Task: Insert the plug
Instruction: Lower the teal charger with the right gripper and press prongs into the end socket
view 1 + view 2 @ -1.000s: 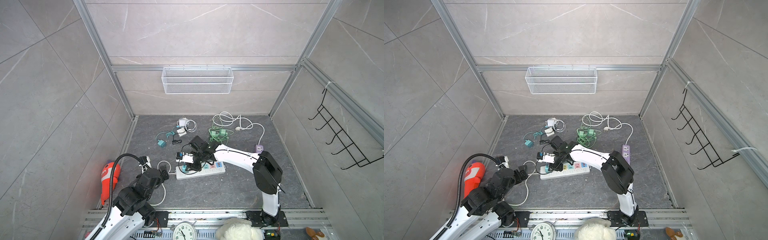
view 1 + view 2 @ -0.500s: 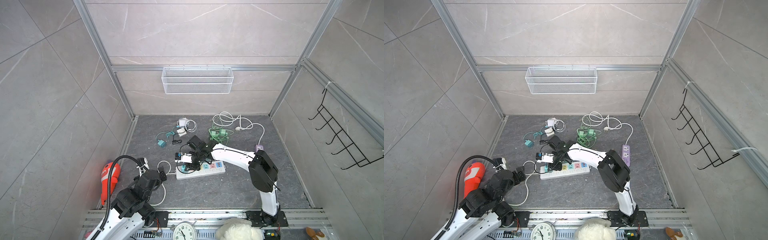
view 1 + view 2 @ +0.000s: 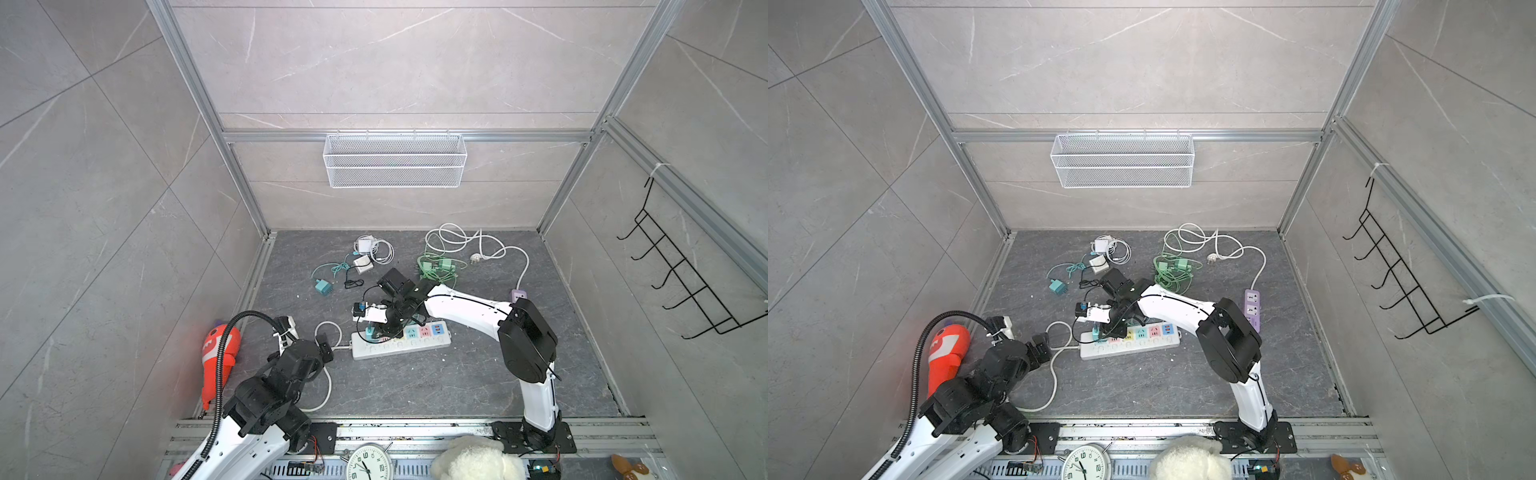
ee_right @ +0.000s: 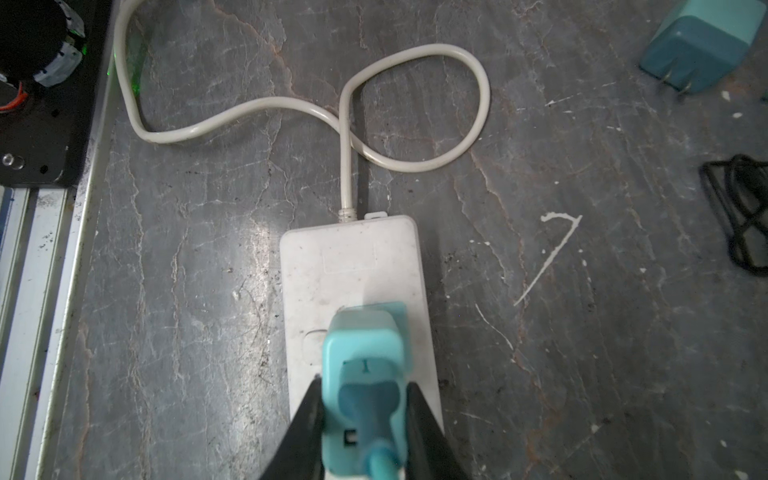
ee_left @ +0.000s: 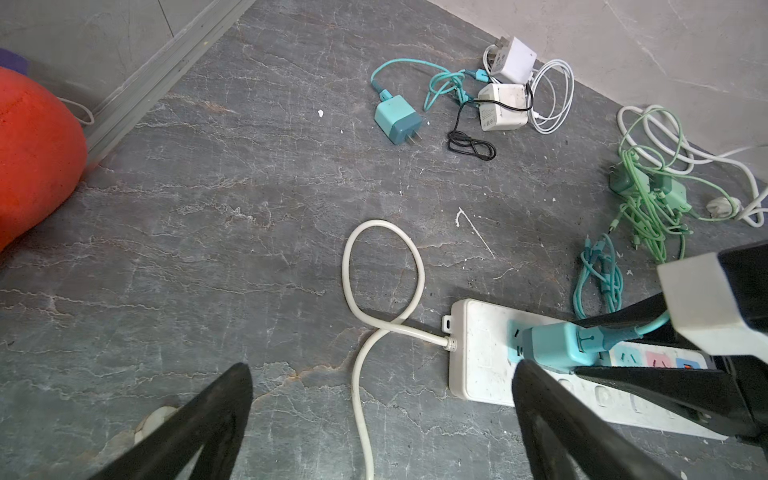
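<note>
Two grippers: one clamped, one spread wide.
Right gripper point(image 4: 365, 399): its black fingers point(image 4: 303, 432) pinch the teal plug point(image 4: 363, 345) by two opposite sides, at the cable end of the body.
Teal plug: stands on the teal socket nearest the cord end of the white power strip point(image 4: 349, 266); its base meets the socket face, but how deep the prongs sit cannot be told.
Left gripper point(image 5: 382, 368): jaws wide apart, nothing between them; it hovers over the white cord point(image 5: 382, 224), just short of the strip's cord end.
White power strip: flat on the tabletop point(image 3: 415, 386), left of centre, nearer the front edge than the back edge, with a row of coloured sockets along it.
White cord: makes one loop that crosses itself just beside the strip, then runs toward the front-left corner.
Loose teal charger point(image 5: 397, 124): prongs bare, toward the back edge, well apart from the strip.
White chargers point(image 5: 503, 108): two, beside the loose teal charger, with a black cable point(image 5: 471, 145) near them.
Green cable bundle point(image 3: 438, 268): near the back edge, about mid-width.
Purple strip point(image 3: 1252, 309): by the right edge.
Orange toy point(image 3: 946, 357): at the left edge, near the front-left corner.
</note>
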Robot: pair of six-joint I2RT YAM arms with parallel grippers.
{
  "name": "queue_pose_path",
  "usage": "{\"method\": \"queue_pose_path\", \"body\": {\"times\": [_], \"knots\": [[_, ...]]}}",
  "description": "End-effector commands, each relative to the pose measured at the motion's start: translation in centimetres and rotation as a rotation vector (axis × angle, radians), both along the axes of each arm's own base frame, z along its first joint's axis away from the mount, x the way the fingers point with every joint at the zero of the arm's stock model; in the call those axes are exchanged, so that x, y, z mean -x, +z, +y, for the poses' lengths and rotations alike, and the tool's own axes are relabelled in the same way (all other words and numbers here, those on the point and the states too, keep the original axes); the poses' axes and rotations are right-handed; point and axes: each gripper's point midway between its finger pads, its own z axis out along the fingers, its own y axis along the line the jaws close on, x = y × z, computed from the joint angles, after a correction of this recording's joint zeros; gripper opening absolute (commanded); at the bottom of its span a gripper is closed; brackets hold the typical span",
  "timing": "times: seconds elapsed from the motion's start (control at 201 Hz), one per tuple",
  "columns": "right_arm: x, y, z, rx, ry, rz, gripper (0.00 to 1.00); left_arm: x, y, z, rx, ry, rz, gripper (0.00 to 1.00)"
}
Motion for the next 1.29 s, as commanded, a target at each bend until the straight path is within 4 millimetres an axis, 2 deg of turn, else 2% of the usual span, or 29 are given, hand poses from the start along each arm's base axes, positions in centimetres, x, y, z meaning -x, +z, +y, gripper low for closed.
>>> {"method": "queue_pose_path", "body": {"times": [0.0, 0.169, 0.358, 0.757, 1.045, 1.289], "knots": [[0.7, -0.8, -0.5, 0.026, 0.029, 0.031, 0.05, -0.1, 0.0, 0.4, 0.008, 0.03, -0.017, 1.0], [1.2, -0.5, -0.5, 0.016, 0.042, 0.038, 0.05, 0.0, -0.2, 0.5, 0.01, 0.031, -0.019, 1.0], [1.4, -1.3, -0.3, 0.038, 0.057, 0.046, 0.05, -0.1, -0.1, 0.3, 0.009, 0.024, -0.02, 1.0], [0.6, -0.7, 0.6, 0.025, 0.074, 0.005, 0.04, 0.2, -0.3, 0.6, 0.011, 0.031, -0.023, 1.0], [0.1, -2.5, -0.6, 0.096, 0.063, -0.023, 0.04, 0.2, -0.3, 0.7, 0.014, 0.031, -0.026, 1.0], [1.4, -3.1, -0.9, 0.108, 0.072, 0.034, 0.04, 0.1, 0.1, 0.6, 0.021, 0.031, -0.038, 1.0]]}}
